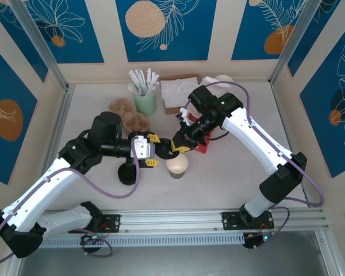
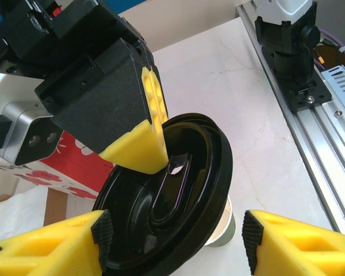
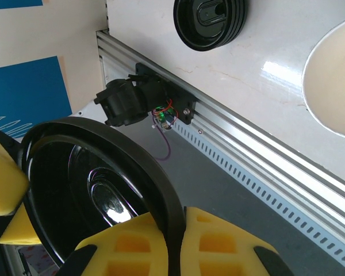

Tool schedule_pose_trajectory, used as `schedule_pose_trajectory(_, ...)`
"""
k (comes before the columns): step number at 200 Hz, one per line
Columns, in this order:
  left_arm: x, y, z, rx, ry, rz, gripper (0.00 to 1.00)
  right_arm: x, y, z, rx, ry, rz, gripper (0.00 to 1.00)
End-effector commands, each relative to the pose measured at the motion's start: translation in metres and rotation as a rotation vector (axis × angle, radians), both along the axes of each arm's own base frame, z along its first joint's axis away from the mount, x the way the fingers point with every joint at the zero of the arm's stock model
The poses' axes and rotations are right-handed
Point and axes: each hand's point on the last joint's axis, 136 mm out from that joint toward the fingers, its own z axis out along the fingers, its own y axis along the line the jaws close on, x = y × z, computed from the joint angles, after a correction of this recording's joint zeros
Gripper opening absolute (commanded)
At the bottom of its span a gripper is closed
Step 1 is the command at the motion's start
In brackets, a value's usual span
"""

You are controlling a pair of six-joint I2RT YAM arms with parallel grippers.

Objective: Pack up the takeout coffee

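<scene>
A black lid (image 2: 161,207) is held tilted, pinched by its rim in the right end effector (image 1: 181,144). The left end effector (image 1: 153,150) stands wide astride it. The takeout coffee cup (image 1: 177,165), unlidded and upright, stands just beside both, toward the worktop's (image 1: 230,178) near edge.

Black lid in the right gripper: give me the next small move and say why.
Probably close the left gripper on the black lid. The right gripper pinches its rim, while the left fingers straddle it open, one pad at the edge, the other apart. The paper cup nearby has no lid yet.
</scene>
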Motion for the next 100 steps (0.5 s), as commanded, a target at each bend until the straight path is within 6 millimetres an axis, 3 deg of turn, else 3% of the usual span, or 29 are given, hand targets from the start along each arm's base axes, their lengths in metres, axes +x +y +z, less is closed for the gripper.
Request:
schedule_pose_trajectory(1, -0.0056, -0.0022, 0.0094, 0.006, -0.036, -0.043, 0.57, -0.0111, -0.0045, 0.0061, 0.021, 0.030, 0.019, 0.00)
schedule_pose_trajectory(45, -0.0070, -0.0039, 0.0113, 0.009, -0.006, -0.050, 0.47, -0.0107, -0.0069, 0.0014, 0.003, 0.032, 0.013, 0.00)
schedule_pose_trajectory(70, -0.0060, -0.0035, 0.0079, 0.033, 0.008, -0.049, 0.36, -0.0112, -0.0069, 0.0030, 0.007, 0.032, 0.012, 0.00)
schedule_pose_trajectory(100, -0.0048, -0.0033, 0.0048, 0.045, -0.002, -0.048, 0.34, -0.0120, -0.0063, 0.0048, 0.015, 0.034, 0.014, 0.00)
